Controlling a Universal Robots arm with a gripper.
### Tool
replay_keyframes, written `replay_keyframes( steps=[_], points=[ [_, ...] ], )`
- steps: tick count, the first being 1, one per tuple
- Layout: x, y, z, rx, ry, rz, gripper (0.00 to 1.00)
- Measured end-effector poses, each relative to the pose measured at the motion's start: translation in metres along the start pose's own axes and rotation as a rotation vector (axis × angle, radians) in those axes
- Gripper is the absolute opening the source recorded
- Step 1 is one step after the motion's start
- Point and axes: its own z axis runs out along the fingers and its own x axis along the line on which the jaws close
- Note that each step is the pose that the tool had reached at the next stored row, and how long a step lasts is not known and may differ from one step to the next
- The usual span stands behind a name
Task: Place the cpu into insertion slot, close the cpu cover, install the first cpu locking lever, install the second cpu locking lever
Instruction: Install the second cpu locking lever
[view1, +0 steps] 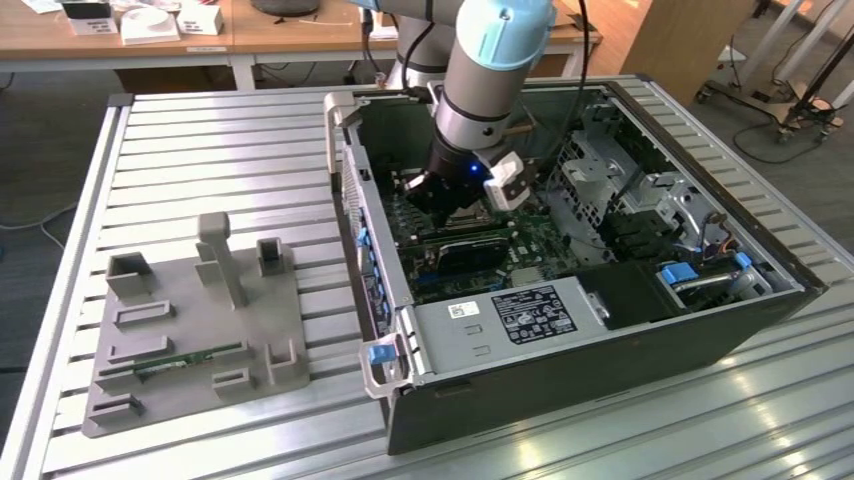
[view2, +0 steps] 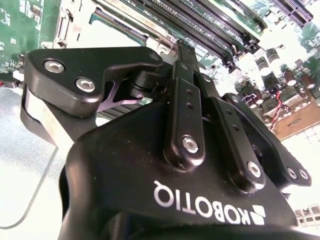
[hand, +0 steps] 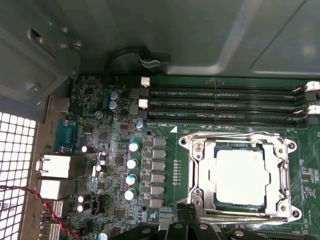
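Hovering just above the insertion slot (hand: 239, 176), gripper (hand: 192, 212) fingers narrow, nr shut, holding nothing. Cpu (hand: 239, 175) seated inside slot, cpu cover (hand: 197, 175) down over it.

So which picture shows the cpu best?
The first wrist view: the cpu lies face up in its slot, framed by the cover. The exterior view shows the arm in front of that spot. The second wrist view shows the pincer blocking it.
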Motion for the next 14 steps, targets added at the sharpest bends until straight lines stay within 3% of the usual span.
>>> replay_keyframes(
  steps=[2,6,14],
  points=[
    [0.0000,0.0000,0.0002,-0.0094,0.0000,-0.002,0.10],
    [0.0000,-0.0001,0.0012,-0.0187,0.0000,-0.005,0.10],
    [0.0001,-0.0009,0.0052,-0.0226,0.0007,-0.007,0.10]
  ],
)
